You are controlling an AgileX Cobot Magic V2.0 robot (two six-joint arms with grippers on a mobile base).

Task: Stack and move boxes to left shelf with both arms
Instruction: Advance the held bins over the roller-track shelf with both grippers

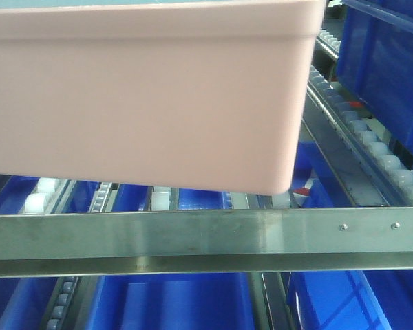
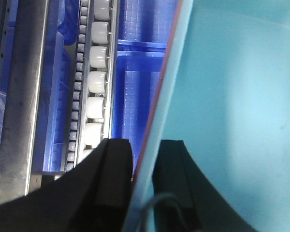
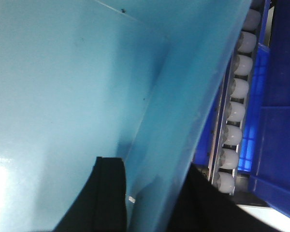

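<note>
The salmon pink box (image 1: 144, 96) fills the upper front view, its bottom just above the left shelf's steel front bar (image 1: 193, 237); whether it rests on the rollers I cannot tell. The light blue box (image 2: 232, 96) sits nested inside it, and a thin pink edge (image 2: 158, 108) shows along its rim. My left gripper (image 2: 144, 145) is shut on that doubled rim, one finger inside and one outside. My right gripper (image 3: 154, 166) is shut on the opposite wall of the light blue box (image 3: 63, 87). Neither gripper shows in the front view.
Lanes of white rollers (image 1: 378, 148) run back along the rack, also seen as rollers (image 2: 97, 82) on the left and rollers (image 3: 234, 111) on the right. Dark blue bins stand at the upper right (image 1: 385, 62) and on the level below (image 1: 172, 302). A steel rail (image 2: 24, 96) runs left of the boxes.
</note>
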